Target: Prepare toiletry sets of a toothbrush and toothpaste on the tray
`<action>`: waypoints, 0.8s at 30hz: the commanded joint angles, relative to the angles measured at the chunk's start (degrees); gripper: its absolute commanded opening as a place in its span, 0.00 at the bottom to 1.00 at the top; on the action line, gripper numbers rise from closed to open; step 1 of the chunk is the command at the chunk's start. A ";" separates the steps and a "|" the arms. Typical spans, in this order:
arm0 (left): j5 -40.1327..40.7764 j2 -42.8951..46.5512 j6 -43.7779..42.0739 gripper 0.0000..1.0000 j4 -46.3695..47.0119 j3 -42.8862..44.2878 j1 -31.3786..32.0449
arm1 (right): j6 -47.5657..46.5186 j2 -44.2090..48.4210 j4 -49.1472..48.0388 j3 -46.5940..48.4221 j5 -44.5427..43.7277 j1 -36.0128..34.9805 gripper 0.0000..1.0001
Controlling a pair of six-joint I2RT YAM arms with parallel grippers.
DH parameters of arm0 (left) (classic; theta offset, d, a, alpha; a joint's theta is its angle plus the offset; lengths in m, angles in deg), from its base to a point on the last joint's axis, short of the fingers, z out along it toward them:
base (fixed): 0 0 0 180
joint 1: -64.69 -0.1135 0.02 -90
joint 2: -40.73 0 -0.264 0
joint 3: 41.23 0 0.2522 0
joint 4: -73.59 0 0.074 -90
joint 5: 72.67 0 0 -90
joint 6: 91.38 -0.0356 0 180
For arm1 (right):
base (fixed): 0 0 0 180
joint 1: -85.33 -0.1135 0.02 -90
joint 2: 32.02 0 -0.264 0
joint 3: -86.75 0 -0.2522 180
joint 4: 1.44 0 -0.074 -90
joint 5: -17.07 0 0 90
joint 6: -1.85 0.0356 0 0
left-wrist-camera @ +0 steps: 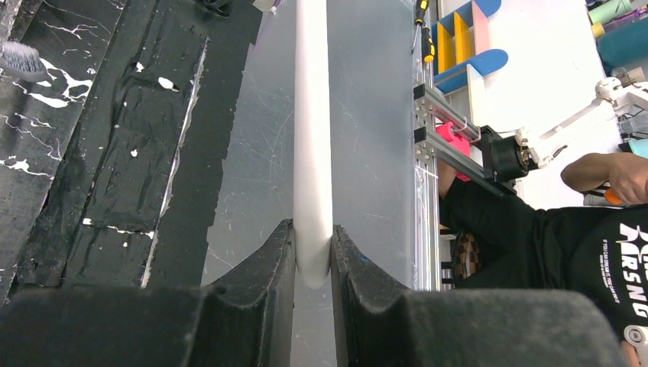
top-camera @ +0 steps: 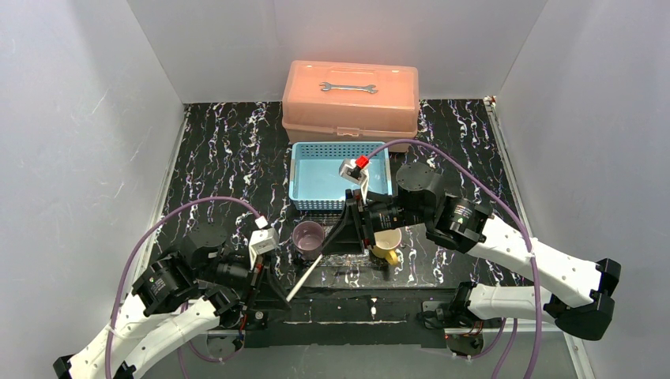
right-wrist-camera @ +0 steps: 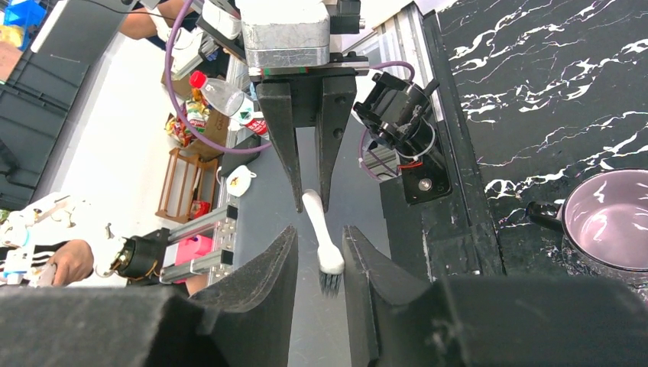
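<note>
Left tool (left-wrist-camera: 313, 228): closed on the lower handle of a white toothbrush (left-wrist-camera: 313, 138), finger pads pressed against it on both sides. In the top view I see the brush held clear of the black marbled counter (top-camera: 221, 166), slanting up and away from the left arm towards the purple mug (top-camera: 308, 235).

Right tool (right-wrist-camera: 319, 231): facing the left tool head-on. Its fingers stand apart on either side of the bristle head, with a gap on at least one side, so I record it as not gripping. The brush is thus carried by the left tool alone, head end between the right tool's fingers.

Purple mug: upright, just beyond the brush tip. A sparkly clear edge beside its base looks like the tray (right-wrist-camera: 569, 256); I cannot trace its outline. Yellow mug (top-camera: 387, 246): just right of the purple one, partly under the right arm.

Behind them: light-blue mesh basket (top-camera: 316, 185), then a salmon toolbox (top-camera: 350, 106) with a wrench (top-camera: 348, 87) lying on its lid.
</note>
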State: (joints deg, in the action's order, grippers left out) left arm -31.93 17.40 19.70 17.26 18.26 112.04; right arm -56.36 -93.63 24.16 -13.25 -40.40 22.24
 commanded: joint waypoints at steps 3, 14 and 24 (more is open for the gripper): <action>-0.35 -0.66 -1.19 0.00 -1.20 2.23 -0.16 | 0.60 0.61 -2.13 0.60 1.39 -0.02 0.35; 0.08 -0.84 -1.13 0.00 -1.29 2.16 -0.16 | 1.00 1.31 -3.11 -1.05 2.09 -0.02 0.16; 3.99 -0.67 -0.69 0.34 -1.29 2.05 -0.13 | 1.11 1.87 -2.95 -1.48 1.22 -0.02 0.01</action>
State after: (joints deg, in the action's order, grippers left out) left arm -30.66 17.09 18.87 15.88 18.79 112.04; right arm -55.26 -93.47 22.87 -14.70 -39.70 22.31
